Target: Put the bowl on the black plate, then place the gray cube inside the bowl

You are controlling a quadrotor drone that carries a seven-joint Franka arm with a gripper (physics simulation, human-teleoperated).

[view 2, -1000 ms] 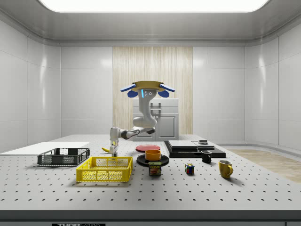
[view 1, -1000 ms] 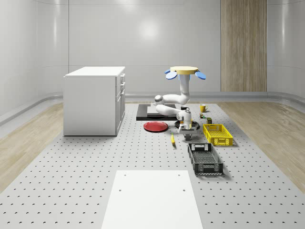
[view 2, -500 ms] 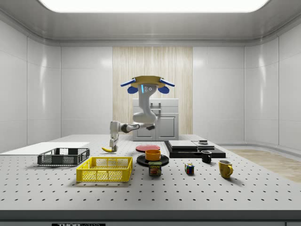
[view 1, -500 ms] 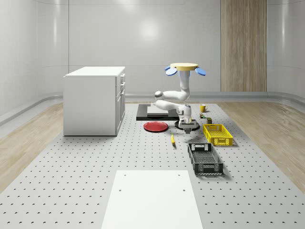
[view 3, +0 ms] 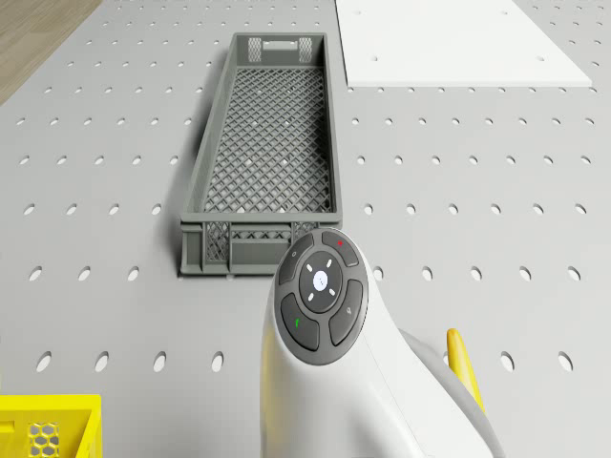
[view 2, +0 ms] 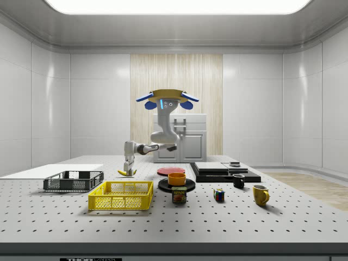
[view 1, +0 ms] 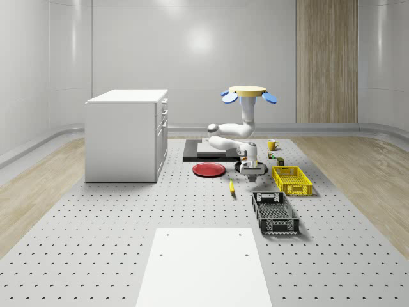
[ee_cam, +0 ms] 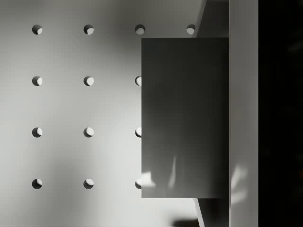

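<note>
Legibly, the can (view 2: 179,195) reads "SPAM". The orange bowl (view 2: 176,178) sits on the black plate (view 2: 176,185), beside the yellow crate (view 2: 121,196). The gray cube is hard to make out. The drone (view 2: 167,99) hovers above the table (view 2: 174,217). The claw (view 2: 126,168) hangs near the banana (view 2: 125,172), over open table between the banana and the yellow crate; whether it is open cannot be told.

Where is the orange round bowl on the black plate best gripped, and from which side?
Probably by the rim of the orange round bowl, from above: it stands upright on the black plate, mouth upward, and its body looks too wide for a side grasp.
</note>
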